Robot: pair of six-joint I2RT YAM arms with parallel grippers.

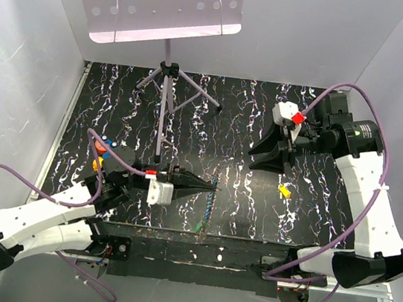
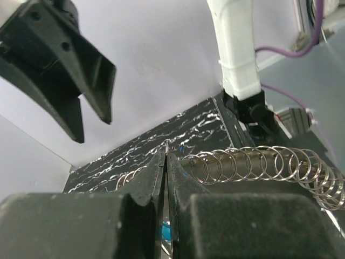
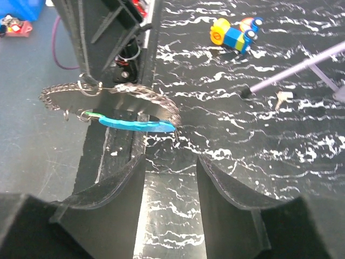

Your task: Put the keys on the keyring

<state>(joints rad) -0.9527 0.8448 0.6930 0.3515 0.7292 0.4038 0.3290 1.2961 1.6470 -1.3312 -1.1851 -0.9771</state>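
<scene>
**Desk:** Where is the key, and what are the jaws doing?

**Photographer:** The small key with the yellow-orange plastic head (image 1: 284, 190) lies flat on the black, white-streaked table (image 1: 252, 218). It is well apart from the long coil of silver wire rings (image 3: 124, 94), out on the coil's right. It sits nearer the right jaws than the left jaws, just on the arm-base side of the right pair, and touches neither.

**Desk:** And the coil itself?

**Photographer:** The left jaws are pressed fully together on one strand of the coil's wire, holding the coil clear of the table. The rest of it trails away from their tips. A slim bright-blue strip (image 3: 135, 123) hangs along the coil's underside, and a fleck of blue shows low between the left fingers. I cannot tell whether either is the blue-headed key.

**Desk:** The right pair?

**Photographer:** They stand well apart with nothing between them, hovering above the table on the coil's right and pointed back toward it. Bare table shows through the gap, with the coil and its blue strip just beyond the fingertips.
</scene>
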